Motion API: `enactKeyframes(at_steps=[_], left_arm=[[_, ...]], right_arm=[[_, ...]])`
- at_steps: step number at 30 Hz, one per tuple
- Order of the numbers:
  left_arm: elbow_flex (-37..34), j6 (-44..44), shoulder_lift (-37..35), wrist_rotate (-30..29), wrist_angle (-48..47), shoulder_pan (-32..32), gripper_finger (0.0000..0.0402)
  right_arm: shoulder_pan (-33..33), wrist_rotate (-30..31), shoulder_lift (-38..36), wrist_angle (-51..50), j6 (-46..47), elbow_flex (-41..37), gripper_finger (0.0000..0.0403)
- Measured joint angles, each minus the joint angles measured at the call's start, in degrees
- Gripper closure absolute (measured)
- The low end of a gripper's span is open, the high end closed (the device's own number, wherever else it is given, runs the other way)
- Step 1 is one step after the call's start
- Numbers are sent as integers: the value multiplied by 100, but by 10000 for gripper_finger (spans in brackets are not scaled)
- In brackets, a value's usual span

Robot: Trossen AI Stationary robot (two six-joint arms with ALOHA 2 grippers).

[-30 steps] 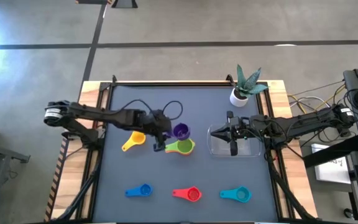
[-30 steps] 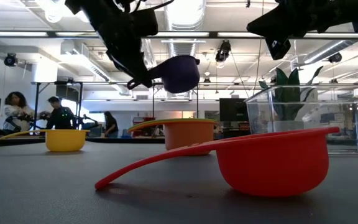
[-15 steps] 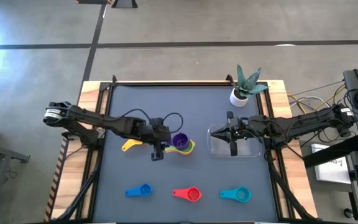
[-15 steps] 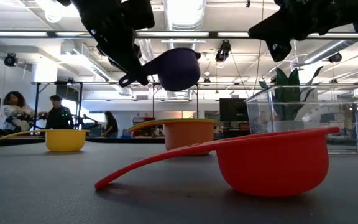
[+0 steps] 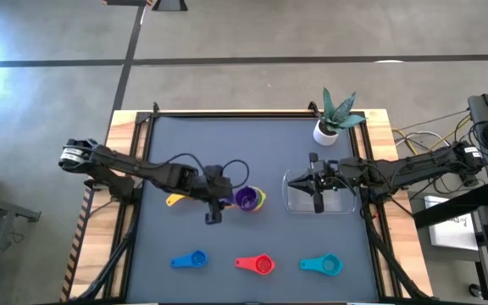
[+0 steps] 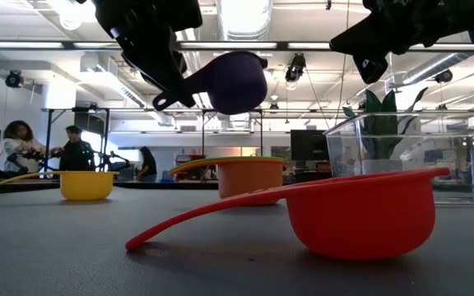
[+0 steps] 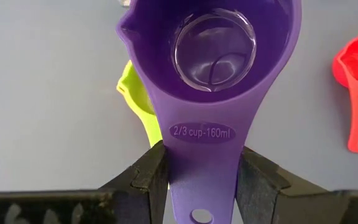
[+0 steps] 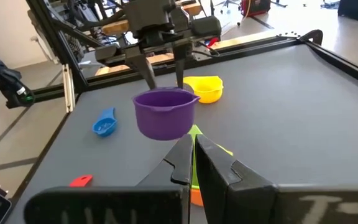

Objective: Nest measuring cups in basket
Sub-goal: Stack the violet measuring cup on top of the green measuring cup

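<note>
Left gripper: clamped on purple cup handle, bowl ahead, above green cup.
Right gripper: closed, over basket.

The basket is placed right of centre on the table, below the right gripper; a potted plant is set behind it; three measuring cups are lined along the front edge; at mid-table one cup is held above two nested ones by the left gripper (clamped on its handle); another cup is left of them.
</note>
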Motion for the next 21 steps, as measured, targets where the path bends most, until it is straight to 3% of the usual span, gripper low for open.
enactKeyframes(at_steps=[21], left_arm=[[0,-331,93,-2,228,-503,279]], right_arm=[[-2,7,0,4,-204,0,394]])
